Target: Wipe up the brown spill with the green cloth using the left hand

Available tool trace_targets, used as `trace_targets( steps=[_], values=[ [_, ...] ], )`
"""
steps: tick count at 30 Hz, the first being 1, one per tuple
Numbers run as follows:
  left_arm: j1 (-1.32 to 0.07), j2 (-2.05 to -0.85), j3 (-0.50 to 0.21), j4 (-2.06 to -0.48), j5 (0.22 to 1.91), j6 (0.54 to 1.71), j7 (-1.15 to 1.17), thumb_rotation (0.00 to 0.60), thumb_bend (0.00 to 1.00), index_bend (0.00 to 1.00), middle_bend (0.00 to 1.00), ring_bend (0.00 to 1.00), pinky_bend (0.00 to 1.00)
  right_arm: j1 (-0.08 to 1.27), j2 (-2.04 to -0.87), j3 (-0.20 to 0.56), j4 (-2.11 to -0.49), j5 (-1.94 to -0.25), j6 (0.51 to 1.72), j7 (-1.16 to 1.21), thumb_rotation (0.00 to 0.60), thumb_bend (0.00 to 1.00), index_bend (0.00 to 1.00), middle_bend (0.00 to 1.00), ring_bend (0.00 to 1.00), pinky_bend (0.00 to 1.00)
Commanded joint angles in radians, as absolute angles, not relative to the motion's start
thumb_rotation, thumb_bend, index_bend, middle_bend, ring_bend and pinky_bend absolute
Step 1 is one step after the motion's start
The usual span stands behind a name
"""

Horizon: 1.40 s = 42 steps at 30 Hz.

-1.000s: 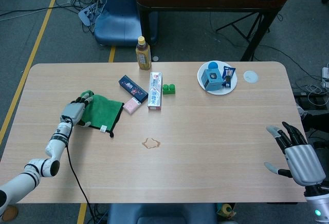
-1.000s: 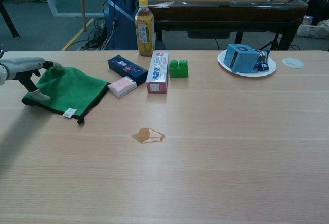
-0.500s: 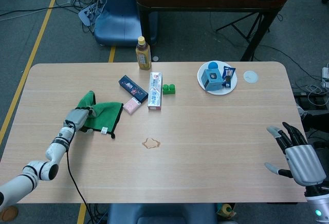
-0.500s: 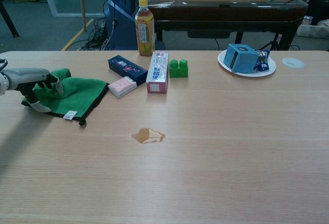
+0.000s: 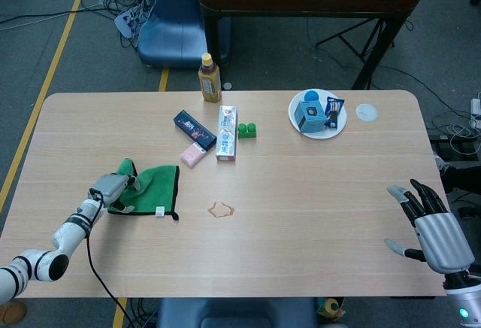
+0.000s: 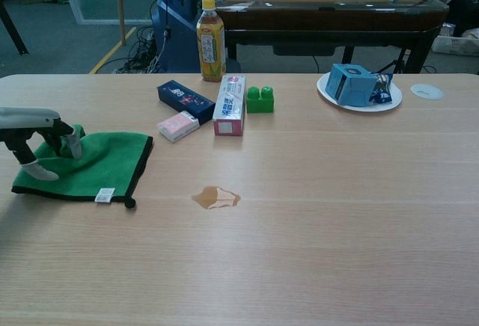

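The green cloth (image 5: 150,186) (image 6: 97,163) lies flat on the table, left of the brown spill (image 5: 221,209) (image 6: 215,197). My left hand (image 5: 113,189) (image 6: 39,136) holds the cloth's left edge, fingers pinched on a raised fold. A gap of bare table separates the cloth's right edge from the spill. My right hand (image 5: 434,226) hovers at the table's right front corner, fingers spread, holding nothing; the chest view does not show it.
Behind the spill stand a toothpaste box (image 5: 226,132), a pink pack (image 5: 194,155), a dark blue box (image 5: 195,126), a green brick (image 5: 246,129) and a tea bottle (image 5: 210,78). A white plate (image 5: 337,127) with blue items sits back right.
My left hand has dragged the green cloth toward the table's front and a little toward the spill. The right hand has stayed put.
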State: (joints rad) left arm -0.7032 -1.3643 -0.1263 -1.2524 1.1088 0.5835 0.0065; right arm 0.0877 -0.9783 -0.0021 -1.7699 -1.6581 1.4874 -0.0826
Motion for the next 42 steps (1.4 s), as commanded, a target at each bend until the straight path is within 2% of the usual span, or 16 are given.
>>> trace_targets(
  steps=[1,6,10,17,21,24,26,29,33,37,42],
  values=[
    [-0.663,-1.36,-0.128,-1.279,1.157,0.737,0.034,0.6,0.22,0.28,0.17,0.23,0.2,0.089,-0.978,-0.002,-1.77,-1.658,1.484,-0.082,0.6,0.18,0.06,0.2,0.04,0.09],
    [-0.659,-1.41,-0.115,-1.211,1.2,0.79,0.049,0.6,0.22,0.18,0.08,0.11,0.2,0.086,-0.977,-0.003,-1.766,-1.657,1.488,-0.076,0.6,0.18,0.06,0.2,0.04,0.09],
    [-0.663,-1.439,-0.095,-1.166,1.22,0.793,0.08,0.6,0.19,0.14,0.01,0.05,0.2,0.083,-0.976,-0.004,-1.761,-1.65,1.488,-0.072,0.6,0.18,0.06,0.2,0.04,0.09],
    [-0.67,-1.508,-0.078,-1.084,1.251,0.791,0.072,0.6,0.16,0.08,0.0,0.02,0.2,0.083,-0.976,-0.004,-1.757,-1.646,1.483,-0.068,0.6,0.18,0.06,0.2,0.04,0.09],
    [-0.678,-1.548,-0.065,-1.022,1.26,0.763,0.065,0.6,0.16,0.11,0.0,0.03,0.25,0.082,-0.974,-0.005,-1.756,-1.644,1.482,-0.066,0.6,0.18,0.06,0.2,0.04,0.09],
    [-0.676,-1.58,-0.063,-0.973,1.281,0.776,0.028,0.6,0.16,0.23,0.01,0.14,0.39,0.08,-0.973,-0.006,-1.755,-1.641,1.481,-0.064,0.6,0.18,0.06,0.2,0.04,0.09],
    [-0.674,-1.599,-0.058,-0.935,1.297,0.783,0.002,0.6,0.16,0.34,0.08,0.25,0.49,0.079,-0.972,-0.006,-1.755,-1.64,1.481,-0.064,0.6,0.18,0.06,0.2,0.04,0.09],
    [-0.671,-1.629,-0.055,-0.873,1.321,0.794,-0.054,0.6,0.16,0.46,0.26,0.41,0.61,0.078,-0.971,-0.006,-1.757,-1.641,1.483,-0.063,0.6,0.18,0.06,0.2,0.04,0.09],
    [-0.661,-1.653,-0.05,-0.816,1.368,0.856,-0.121,0.6,0.16,0.56,0.45,0.55,0.72,0.076,-0.97,-0.007,-1.758,-1.641,1.484,-0.064,0.6,0.18,0.06,0.2,0.04,0.09],
    [-0.659,-1.644,-0.041,-0.817,1.404,0.891,-0.166,0.6,0.17,0.61,0.52,0.6,0.8,0.078,-0.971,-0.006,-1.758,-1.642,1.483,-0.064,0.6,0.18,0.06,0.2,0.04,0.09],
    [-0.661,-1.609,-0.046,-0.901,1.429,0.921,-0.212,0.6,0.17,0.62,0.56,0.62,0.84,0.082,-0.977,-0.006,-1.756,-1.648,1.478,-0.061,0.6,0.18,0.06,0.2,0.04,0.09]
  ],
)
